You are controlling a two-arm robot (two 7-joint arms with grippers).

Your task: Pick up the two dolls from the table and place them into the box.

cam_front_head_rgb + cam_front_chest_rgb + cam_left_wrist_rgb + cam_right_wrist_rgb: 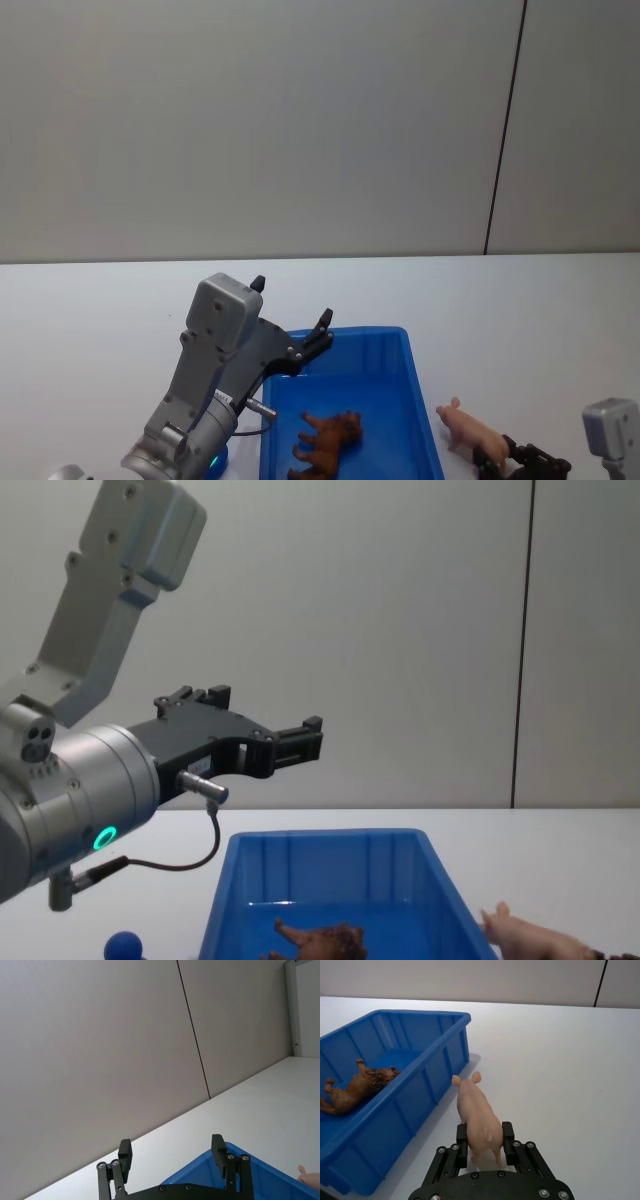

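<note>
Right wrist view | pig (477, 1115) on counter (560, 1070), just right of box (427, 1077); right jaws pinch its haunches | likely light, stiff, slick: hold flanks | lion (360, 1089) in box | left jaws wide, raised

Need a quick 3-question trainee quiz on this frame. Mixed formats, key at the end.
1. True or false: both dolls lie in the box.
2. The right gripper is closed on which? A) lion B) pig C) nothing
3. Fill in: the left gripper, hovering above the box, has its fingers ____.
Key: 1. False: the lion lies in the box, the pig stands on the table beside it. 2. B. 3. open.
</note>
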